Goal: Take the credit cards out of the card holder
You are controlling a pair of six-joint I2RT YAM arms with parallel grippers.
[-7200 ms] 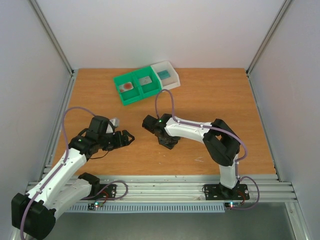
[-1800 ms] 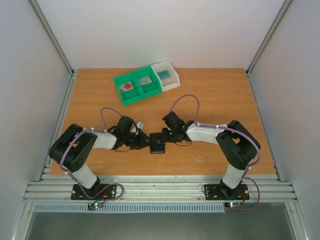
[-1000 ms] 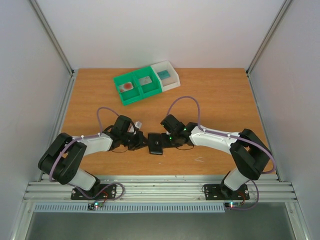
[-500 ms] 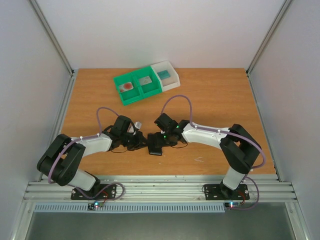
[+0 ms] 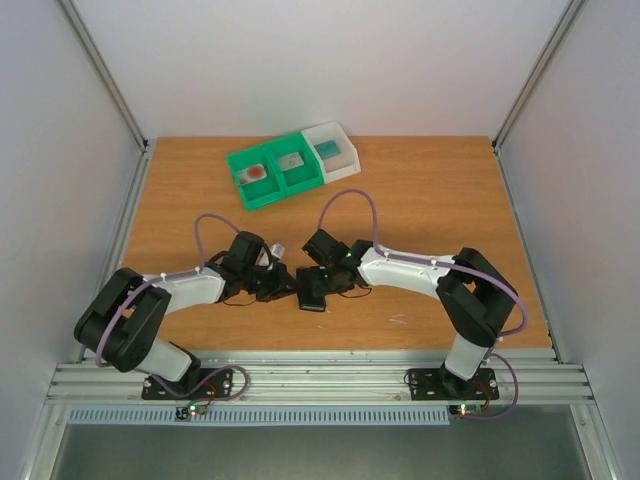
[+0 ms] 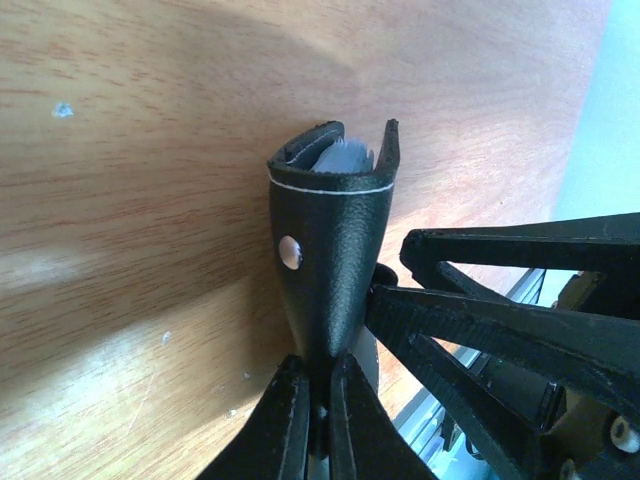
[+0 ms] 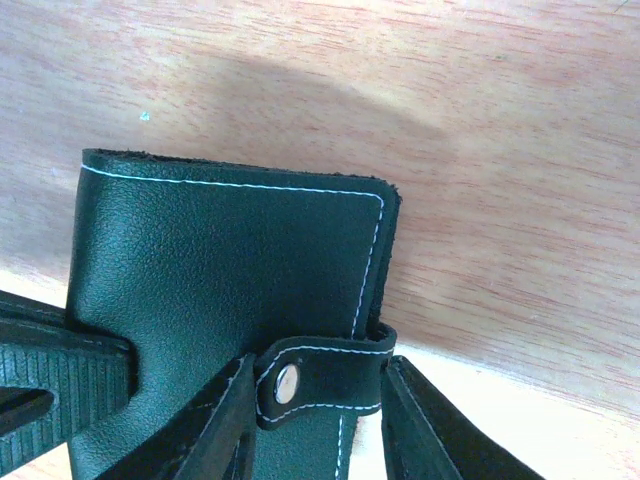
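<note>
Wooden bench (image 5: 440, 200), white walls on three sides.

Noted left gripper (image 6: 316, 405) clenched on the card holder (image 7: 220, 250), pinching it across its thickness at one edge. Found right gripper (image 7: 320, 365) at the opposite side, fingers straddling the clasp tab (image 7: 335, 360), close against both of its ends. Cannot tell whether squeezing the tab or merely bracketing it.

Snap (image 7: 289, 379) looks fastened. Holder shut apart from a slight gape at the end away from the left fingers, with grey-blue pocket lining (image 6: 345, 158) showing there. No credit cards seen; presumed inside, hidden.

Located holder toward the near edge of the bench, about midway between left and right edges, between the two arms. Green bin (image 5: 275, 172) and white bin (image 5: 335, 150) well apart from it, at the far edge, left of centre.

Handling, judged only:
- Holder: light, soft and bendy, grained skin, so unlikely to slip. Likely to buckle if squeezed mid-face. Better held at the stitched edge or the fold.
- Tab: thin and floppy. Take near the snap and peel away from the face while the other side is pinned.
- Cards: thin, stiff, smooth, probably snug in the pockets. Pinch flat faces at whatever edge pokes out. Expect slipping under a light grip.
</note>
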